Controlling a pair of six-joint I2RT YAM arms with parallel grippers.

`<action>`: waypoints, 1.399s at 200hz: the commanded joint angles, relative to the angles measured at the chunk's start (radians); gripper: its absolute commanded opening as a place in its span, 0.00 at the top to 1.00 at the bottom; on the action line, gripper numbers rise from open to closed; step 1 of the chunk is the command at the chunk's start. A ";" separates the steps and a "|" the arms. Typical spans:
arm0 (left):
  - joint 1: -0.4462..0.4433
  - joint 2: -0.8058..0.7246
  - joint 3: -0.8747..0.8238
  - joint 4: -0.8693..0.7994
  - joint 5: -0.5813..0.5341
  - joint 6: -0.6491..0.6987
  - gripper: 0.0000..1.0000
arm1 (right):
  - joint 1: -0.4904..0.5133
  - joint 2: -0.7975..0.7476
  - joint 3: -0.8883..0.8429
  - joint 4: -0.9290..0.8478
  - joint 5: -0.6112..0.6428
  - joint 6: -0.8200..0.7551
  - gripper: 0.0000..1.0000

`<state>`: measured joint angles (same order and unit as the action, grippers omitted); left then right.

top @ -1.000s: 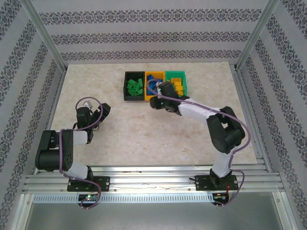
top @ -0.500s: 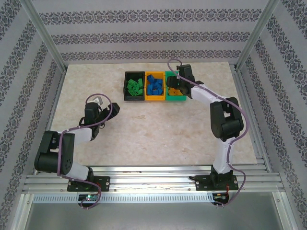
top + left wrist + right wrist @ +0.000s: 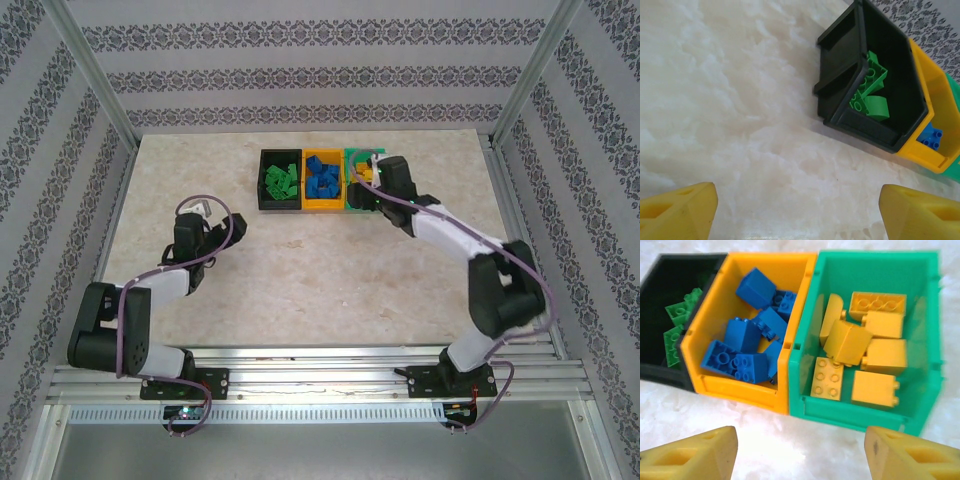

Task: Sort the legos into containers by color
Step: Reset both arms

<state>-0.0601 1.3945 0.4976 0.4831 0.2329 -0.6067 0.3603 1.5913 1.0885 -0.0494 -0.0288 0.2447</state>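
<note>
We see a pale, marble-patterned table with a dull sheen. The black bin, orange bin and green bin look like smooth, slightly glossy plastic, as do the studded bricks. The yellow fingers are matt plastic; the frame rails look like brushed metal.

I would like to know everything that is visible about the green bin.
The green bin is an open-top rectangular box of glossy plastic, standing upright on the pale table, at the right end of a row of three. One side wall touches the orange bin. Inside lie several yellow bricks, loosely piled, some tilted.
</note>
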 commanded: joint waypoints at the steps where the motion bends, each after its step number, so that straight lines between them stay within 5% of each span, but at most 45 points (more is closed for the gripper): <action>1: -0.010 -0.052 -0.015 -0.012 -0.064 0.055 0.15 | -0.009 -0.152 -0.116 0.017 0.061 -0.079 0.31; 67: 0.002 -0.187 -0.103 0.045 -0.222 0.136 0.14 | -0.196 -0.607 -0.489 0.112 0.227 -0.078 0.13; 78: 0.009 -0.225 -0.125 0.048 -0.285 0.148 0.01 | -0.235 -0.644 -0.546 0.162 0.240 -0.093 0.12; 91: 0.013 -0.263 -0.159 0.071 -0.380 0.154 0.00 | -0.261 -0.662 -0.608 0.232 0.315 -0.100 0.03; 137: 0.055 -0.251 -0.188 0.145 -0.460 0.169 0.00 | -0.294 -0.516 -0.685 0.465 0.492 -0.152 0.02; 163: 0.062 -0.235 -0.157 0.136 -0.441 0.225 0.00 | -0.297 -0.408 -0.703 0.608 0.423 -0.174 0.02; 198: 0.068 -0.217 -0.173 0.160 -0.624 0.155 0.00 | -0.284 -0.268 -0.733 0.808 0.362 -0.228 0.02; 224: 0.069 -0.208 -0.227 0.338 -0.569 0.318 0.00 | -0.281 -0.293 -0.739 0.809 0.293 -0.255 0.02; 280: 0.069 -0.178 -0.188 0.289 -0.581 0.390 0.00 | -0.280 -0.194 -0.768 0.951 0.208 -0.250 0.02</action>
<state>0.0021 1.2079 0.2844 0.7349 -0.3359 -0.2802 0.0746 1.3334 0.3569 0.7666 0.2623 0.0143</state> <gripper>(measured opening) 0.995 0.982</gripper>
